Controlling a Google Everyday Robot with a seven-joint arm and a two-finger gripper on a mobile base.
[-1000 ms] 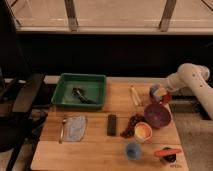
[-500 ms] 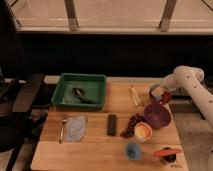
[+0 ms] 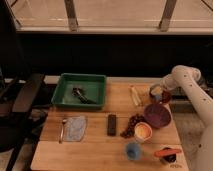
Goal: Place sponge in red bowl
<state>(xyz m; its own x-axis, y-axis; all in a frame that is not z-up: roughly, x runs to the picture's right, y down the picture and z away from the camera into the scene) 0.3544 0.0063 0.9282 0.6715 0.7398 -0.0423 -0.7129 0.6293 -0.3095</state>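
1. Wooden table [image 3: 100, 150] under a dark window wall fills the single camera view. A green tray [image 3: 80, 76] sits at its back left and a cluster of bowls on its right side.
2. The white arm [image 3: 186, 80] reaches in from the right, and its gripper [image 3: 156, 93] hangs at the table's back right, right at the red bowl [image 3: 165, 98].
3. That bowl sits just behind the larger purple bowl [image 3: 157, 116] and well apart from the pale bowl [image 3: 143, 131] with the yellow inside.
4. A pale lump at the gripper's tip is part of the gripper itself; the sponge's long axis cannot be made out.
5. How wide the gripper stands, and whether it grips the sponge, I cannot tell.
6. The coming move turns on one relation: the bowl's hollow lies directly below and slightly right of the gripper. Judging by that, a short drop remains.
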